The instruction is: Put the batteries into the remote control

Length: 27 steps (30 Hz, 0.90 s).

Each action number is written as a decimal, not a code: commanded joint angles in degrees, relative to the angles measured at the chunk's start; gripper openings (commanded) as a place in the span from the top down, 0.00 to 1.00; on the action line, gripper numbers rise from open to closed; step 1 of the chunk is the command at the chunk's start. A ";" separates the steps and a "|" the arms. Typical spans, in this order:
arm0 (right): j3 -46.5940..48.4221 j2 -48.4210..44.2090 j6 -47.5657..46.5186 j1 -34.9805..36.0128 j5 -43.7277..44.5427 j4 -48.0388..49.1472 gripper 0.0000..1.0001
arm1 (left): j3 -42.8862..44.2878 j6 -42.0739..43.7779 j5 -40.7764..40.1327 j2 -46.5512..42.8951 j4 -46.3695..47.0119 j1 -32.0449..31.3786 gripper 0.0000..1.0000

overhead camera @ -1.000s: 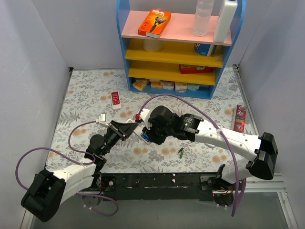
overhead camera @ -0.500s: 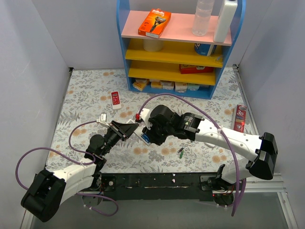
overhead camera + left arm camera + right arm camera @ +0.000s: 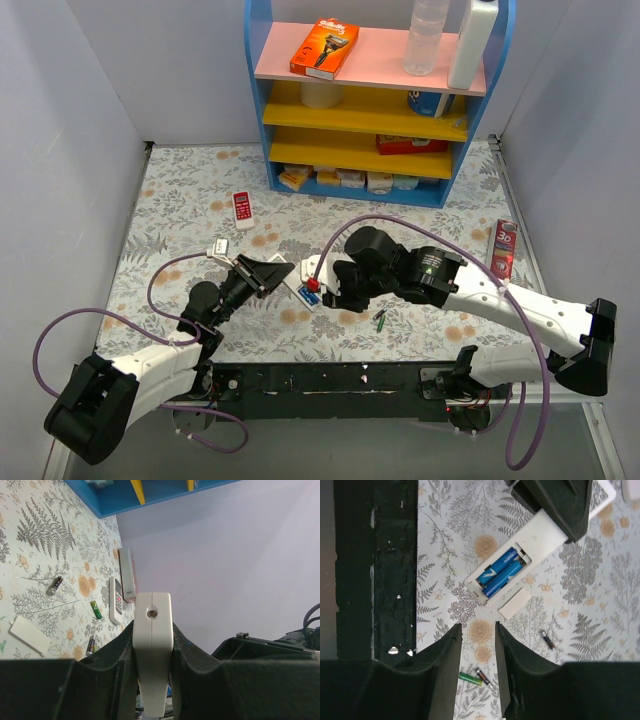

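The left gripper (image 3: 153, 632) was clamped on one end of the remote control (image 3: 540, 534), its two fingers pressed against the white body's sides. The remote was held in the air above the front half of the table, back side up, with its battery compartment uncovered. Two blue batteries (image 3: 499, 573) sat side by side in that compartment. The compartment cover (image 3: 514, 604), a small white rectangle, lay flat on the flowered surface below the remote's open end.

The right gripper (image 3: 477, 632) hovered above the table close to that open end. Its jaws stood somewhat apart with only the floral cloth and two loose batteries showing between them, and they touched neither the remote nor the cover.

Loose cells lay on the table toward its front edge, to the right of the remote. A green battery (image 3: 469, 678) and a dark battery (image 3: 484, 677) rested just beside each other. A second dark battery (image 3: 547, 640) lay apart from them, near the cover.

A shorter red-and-white remote (image 3: 241, 210) lay well apart, toward the table's back left.
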 commanded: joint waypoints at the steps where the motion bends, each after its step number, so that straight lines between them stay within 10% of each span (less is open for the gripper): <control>1: -0.49 -1.81 -13.36 -0.04 -6.83 1.70 0.60 | -7.43 -18.17 2.87 -0.04 -0.36 -0.19 1.00; 27: -0.23 4.86 -20.59 1.28 -10.70 2.58 0.69 | -4.17 -17.03 6.57 0.93 -1.42 -0.19 1.00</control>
